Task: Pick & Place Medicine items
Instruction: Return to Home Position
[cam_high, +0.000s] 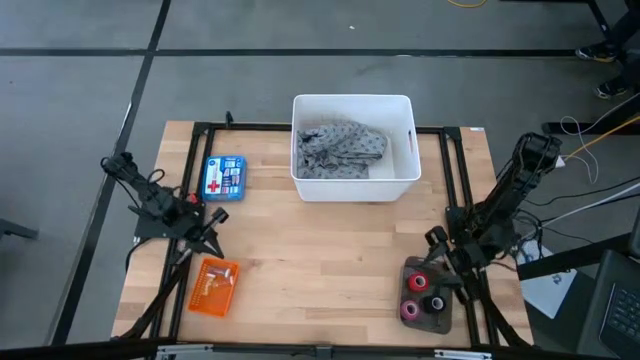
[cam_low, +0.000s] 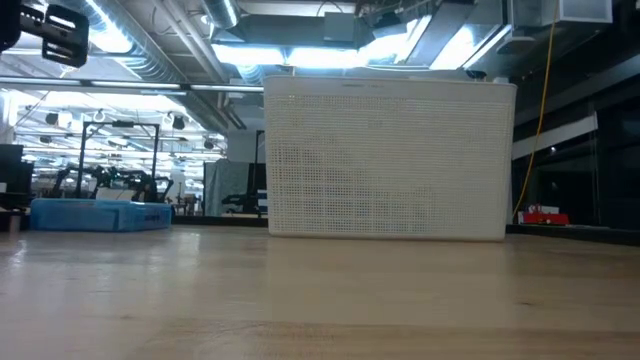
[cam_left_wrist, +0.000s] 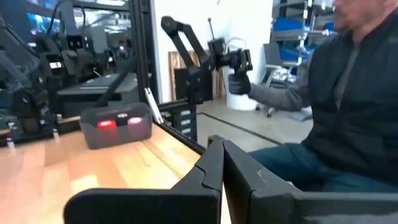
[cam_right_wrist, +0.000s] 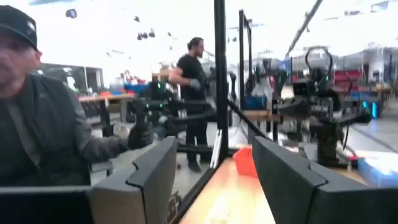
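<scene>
The flat blue box with the red cross (cam_high: 223, 178) lies flat on the table's left far part; in the low view the blue box (cam_low: 100, 213) shows at the left. The amber vial and the silvery piece do not show. My left gripper (cam_high: 212, 238) hovers shut near the table's left edge, between the blue box and an orange box, and holds nothing; its shut fingers show in the left wrist view (cam_left_wrist: 222, 146). My right gripper (cam_high: 436, 242) moves part open at the right edge, above a dark tray; the right wrist view shows its gap (cam_right_wrist: 214, 155) empty.
A white bin (cam_high: 353, 148) holding grey patterned cloth (cam_high: 342, 150) stands at the far middle. An orange box (cam_high: 213, 285) lies near left. A dark tray (cam_high: 425, 295) with red, pink and black pieces sits near right. A person (cam_left_wrist: 348, 99) stands beyond the near edge.
</scene>
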